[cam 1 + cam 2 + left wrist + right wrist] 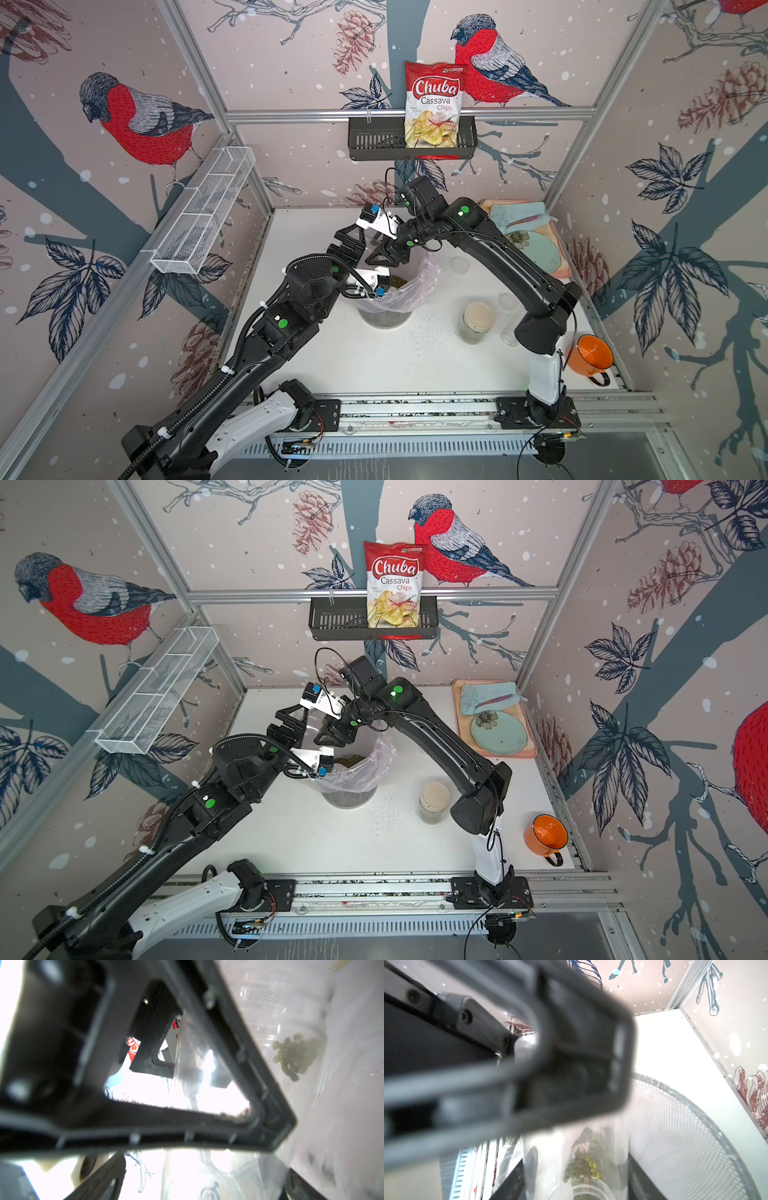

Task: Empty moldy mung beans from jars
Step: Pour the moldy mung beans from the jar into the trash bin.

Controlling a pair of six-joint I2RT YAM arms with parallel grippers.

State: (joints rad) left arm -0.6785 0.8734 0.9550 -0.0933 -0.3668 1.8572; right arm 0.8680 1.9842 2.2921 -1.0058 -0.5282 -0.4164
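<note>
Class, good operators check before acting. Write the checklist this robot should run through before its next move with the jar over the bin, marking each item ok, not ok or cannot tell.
1. Right tool shut on the clear jar: ok.
2. Left tool open: ok.
3. Jar above the lined bin: ok.
4. Jar emptied: not ok; a clump of mung beans clings inside.
5. Cream-lidded jar opened: not ok; lid on.
6. Table swept: not ok; spilled grains lie beside the bin.
</note>
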